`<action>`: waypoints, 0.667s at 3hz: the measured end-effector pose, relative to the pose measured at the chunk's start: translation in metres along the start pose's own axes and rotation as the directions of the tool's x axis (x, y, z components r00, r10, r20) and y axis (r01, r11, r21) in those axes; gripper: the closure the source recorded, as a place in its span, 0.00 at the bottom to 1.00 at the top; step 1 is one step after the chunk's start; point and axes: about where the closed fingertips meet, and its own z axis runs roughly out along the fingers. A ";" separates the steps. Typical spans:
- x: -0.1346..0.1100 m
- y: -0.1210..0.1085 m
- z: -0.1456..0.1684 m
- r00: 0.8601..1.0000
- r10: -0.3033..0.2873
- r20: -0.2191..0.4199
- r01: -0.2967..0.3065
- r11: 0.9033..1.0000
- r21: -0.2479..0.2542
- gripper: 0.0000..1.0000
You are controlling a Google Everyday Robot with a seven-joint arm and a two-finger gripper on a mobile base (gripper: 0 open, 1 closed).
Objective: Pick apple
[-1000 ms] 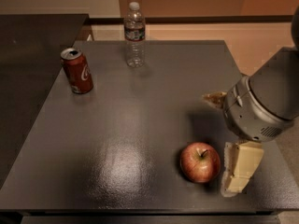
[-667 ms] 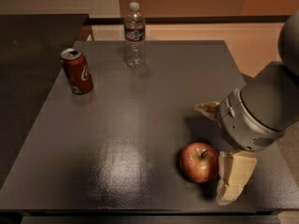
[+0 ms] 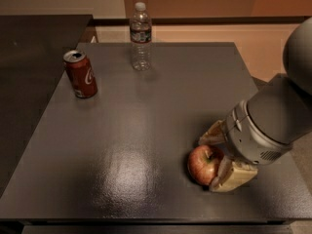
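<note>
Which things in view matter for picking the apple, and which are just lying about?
Belongs to the job:
round red apple with yellowish streaks, front right of the dark grey table
robot's gripper, down at that apple

Just lying about:
red cylindrical soda can, back left
clear plastic water bottle, back edge

The round, glossy red apple with yellowish streaks (image 3: pixel 204 164) sits upright, stem dimple up, at the near right of the dark table (image 3: pixel 146 130), between the gripper's (image 3: pixel 209 163) spread fingers; the nearer finger seems to touch it.
</note>
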 end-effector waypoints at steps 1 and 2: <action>-0.004 0.002 -0.005 1.000 0.004 0.001 -0.004 1.000 0.004 0.64; -0.016 -0.004 -0.023 1.000 0.014 -0.001 -0.014 0.999 0.031 0.88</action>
